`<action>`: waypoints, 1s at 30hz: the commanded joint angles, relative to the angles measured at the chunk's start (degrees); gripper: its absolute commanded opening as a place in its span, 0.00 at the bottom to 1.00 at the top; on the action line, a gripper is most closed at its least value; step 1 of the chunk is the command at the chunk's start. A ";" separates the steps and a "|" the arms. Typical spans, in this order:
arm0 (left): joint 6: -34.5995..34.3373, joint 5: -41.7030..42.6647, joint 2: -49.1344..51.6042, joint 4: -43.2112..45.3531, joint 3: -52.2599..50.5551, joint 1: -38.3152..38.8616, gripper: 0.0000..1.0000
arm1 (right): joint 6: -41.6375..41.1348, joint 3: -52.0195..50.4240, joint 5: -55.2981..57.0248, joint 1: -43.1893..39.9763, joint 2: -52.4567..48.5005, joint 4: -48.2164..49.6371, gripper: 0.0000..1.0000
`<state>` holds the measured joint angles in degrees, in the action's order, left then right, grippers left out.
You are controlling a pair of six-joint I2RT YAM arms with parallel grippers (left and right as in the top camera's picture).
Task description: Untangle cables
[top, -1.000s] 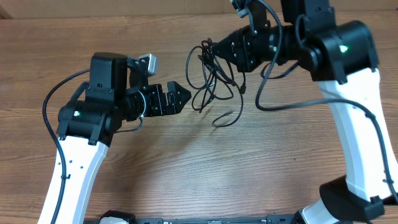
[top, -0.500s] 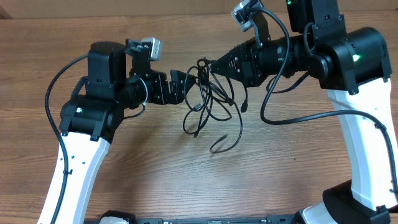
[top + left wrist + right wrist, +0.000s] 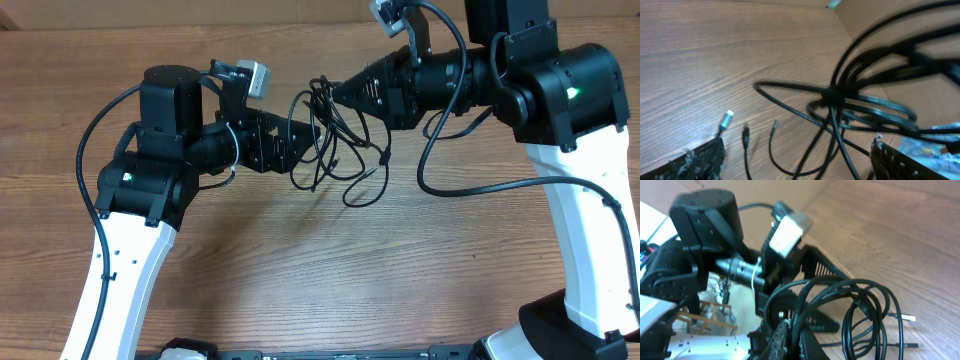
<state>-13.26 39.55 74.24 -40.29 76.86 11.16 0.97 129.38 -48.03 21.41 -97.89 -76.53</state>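
Two arms: left gripper (image 3: pixel 312 132) and right gripper (image 3: pixel 336 93) meet at the cables (image 3: pixel 345 150), over the far middle of the table (image 3: pixel 300 290).
Left fingers (image 3: pixel 697 161): spread wide, one on either side of the tangle, with strands running between them and nothing pinched.
Right fingers (image 3: pixel 782 339): closed tight on the top of the bundle, with loops hanging below.
Change, left arm: a second ago it sat clear to the left of the tangle; now its tips reach in among the loops.
Change, cables: the lowest loop has drawn up, farther than half a second ago.
Plug end: a silver plug (image 3: pixel 727 118) shows near the left-hand finger.
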 commanded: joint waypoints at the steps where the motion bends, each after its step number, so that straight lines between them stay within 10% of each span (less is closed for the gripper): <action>1: 2.43 2.45 0.31 -0.04 0.92 -0.24 0.93 | -3.23 1.42 -1.66 0.02 1.31 1.05 0.04; 5: 2.64 2.45 0.31 0.44 0.92 -0.24 0.84 | -3.37 1.42 -5.01 1.01 1.31 0.98 0.04; 9: 2.58 2.45 0.31 0.74 0.92 -0.24 0.41 | -3.39 1.42 -8.92 1.46 1.31 1.46 0.04; 22: 2.60 2.23 0.31 0.90 0.92 -0.24 0.19 | -4.17 1.42 -19.06 1.46 1.31 1.68 0.04; 24: 2.60 2.23 0.31 1.14 0.92 -0.24 0.24 | -4.17 1.42 -20.74 1.46 1.31 1.70 0.04; 28: 2.58 2.25 0.31 1.16 0.92 -0.24 0.84 | -4.17 1.42 -21.14 1.46 1.29 1.66 0.04; 30: 2.58 2.23 0.31 1.14 0.92 -0.24 0.90 | -4.20 1.42 -21.16 1.46 1.29 1.66 0.04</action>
<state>-11.38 41.39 74.28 -39.38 76.86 11.16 -3.03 129.38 -66.22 22.65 -97.89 -75.20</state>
